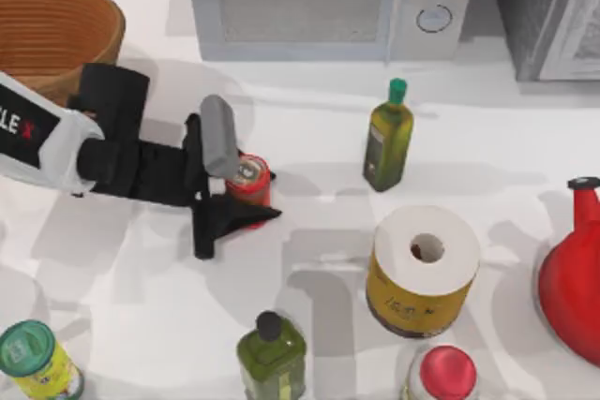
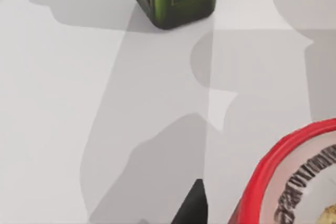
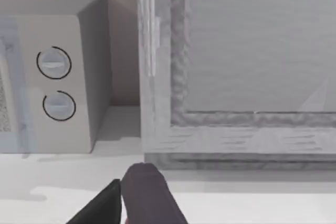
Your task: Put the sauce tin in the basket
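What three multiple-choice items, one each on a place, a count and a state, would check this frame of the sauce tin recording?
1. Where is the large woven tan basket?
A. top view's upper left corner
B. beside the red jug
C. in front of the paper roll

2. How many green oil bottles stand on the white table?
A. one
B. two
C. four

3. What is the state of the small red sauce tin with the silver top?
A. lying inside the basket
B. upright on the table at the left gripper
C. tipped over by the microwave

Key: 1 A, the basket sits at the upper left edge. 2 B, one green-capped bottle and one black-capped bottle. 3 B, its silver top faces up beside the gripper's fingers.
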You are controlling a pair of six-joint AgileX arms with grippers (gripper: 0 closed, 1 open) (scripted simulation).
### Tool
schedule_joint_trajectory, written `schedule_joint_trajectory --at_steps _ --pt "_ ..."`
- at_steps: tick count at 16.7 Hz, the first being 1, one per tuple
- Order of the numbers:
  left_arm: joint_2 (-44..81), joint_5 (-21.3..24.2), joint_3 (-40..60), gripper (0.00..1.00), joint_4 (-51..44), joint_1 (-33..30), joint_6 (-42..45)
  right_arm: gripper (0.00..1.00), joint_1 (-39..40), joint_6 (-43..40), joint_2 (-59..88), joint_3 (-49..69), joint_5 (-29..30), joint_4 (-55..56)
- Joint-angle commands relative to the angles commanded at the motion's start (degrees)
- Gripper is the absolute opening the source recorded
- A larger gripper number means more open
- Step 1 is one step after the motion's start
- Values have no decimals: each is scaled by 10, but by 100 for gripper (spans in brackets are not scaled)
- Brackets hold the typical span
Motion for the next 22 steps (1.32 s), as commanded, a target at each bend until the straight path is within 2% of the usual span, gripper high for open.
schedule_joint_trajectory --at_steps 3,6,9,14,16,19,22 --pt "-33 -26 13 0 0 7 -24 100 0 0 0 0 0 0" --pt "-101 -92 40 0 -8 29 -95 100 0 0 0 0 0 0" --pt "-184 -191 75 0 -35 63 -201 100 0 0 0 0 0 0" --pt "-291 -388 124 0 -120 143 -383 100 0 0 0 0 0 0" --pt "-316 -450 136 0 -157 171 -438 100 0 0 0 0 0 0" --pt "-337 -498 146 0 -195 196 -485 100 0 0 0 0 0 0" --pt "-339 -502 147 0 -199 199 -489 100 0 0 0 0 0 0"
